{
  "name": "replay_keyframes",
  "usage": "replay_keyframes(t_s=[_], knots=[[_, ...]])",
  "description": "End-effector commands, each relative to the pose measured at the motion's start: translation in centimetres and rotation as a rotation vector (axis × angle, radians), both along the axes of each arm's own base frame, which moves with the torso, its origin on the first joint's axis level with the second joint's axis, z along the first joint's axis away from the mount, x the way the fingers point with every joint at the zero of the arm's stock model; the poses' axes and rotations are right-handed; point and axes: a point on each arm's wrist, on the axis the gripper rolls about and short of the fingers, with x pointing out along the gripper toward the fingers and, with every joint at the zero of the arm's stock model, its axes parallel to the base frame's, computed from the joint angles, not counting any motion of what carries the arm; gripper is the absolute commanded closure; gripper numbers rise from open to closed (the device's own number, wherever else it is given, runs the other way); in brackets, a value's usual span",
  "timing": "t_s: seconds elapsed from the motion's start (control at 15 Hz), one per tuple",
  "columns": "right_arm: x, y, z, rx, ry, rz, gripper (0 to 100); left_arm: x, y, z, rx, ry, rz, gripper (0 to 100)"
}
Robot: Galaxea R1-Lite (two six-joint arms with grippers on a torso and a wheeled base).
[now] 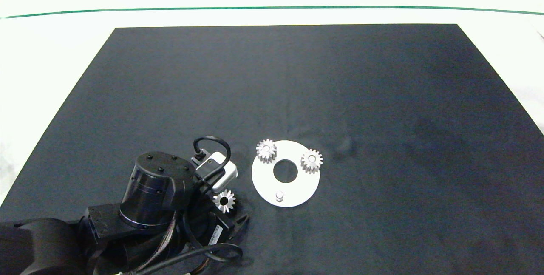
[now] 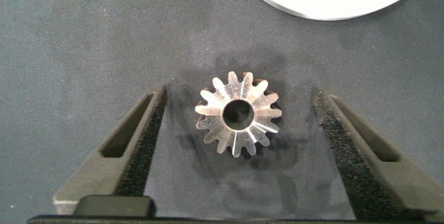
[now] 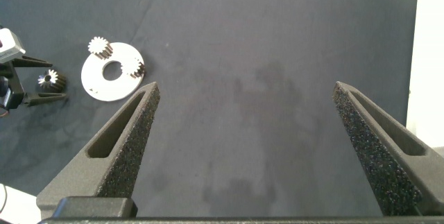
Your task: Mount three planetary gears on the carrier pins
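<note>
Gears: three small silver spur gears, pointed teeth, dark round bore. Two sit on pins of white disc [image 1: 263, 179], one at far-left rim [image 1: 266, 151], one at far-right rim [image 1: 312, 160]. Third pin [image 1: 279, 196] bare, short whitish peg upright on disc's near edge. Third gear [image 2: 238, 113] lies flat on dark mat [image 1: 382, 96], just left of disc. Left gripper [image 2: 239, 151] spread wide, fingers either side of gear, not touching. Right gripper [image 3: 246, 151] spread wide over bare mat, well apart from disc.

Black mat [image 1: 297, 83] on white table [image 1: 59, 54].
</note>
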Motion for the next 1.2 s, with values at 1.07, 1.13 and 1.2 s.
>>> replay_keyframes(t_s=[1.07, 1.13, 1.2], knots=[[0.11, 0.08, -0.11, -0.009, 0.007, 0.003, 0, -0.26, -0.07, 0.13, -0.002, -0.006, -0.009, 53], [0.11, 0.08, -0.10, -0.009, 0.006, 0.003, 0, -0.26, -0.12, 0.18, -0.004, -0.008, -0.010, 55], [0.11, 0.08, -0.10, -0.009, 0.006, 0.003, 0, -0.28, -0.10, 0.13, -0.002, -0.006, -0.010, 56]])
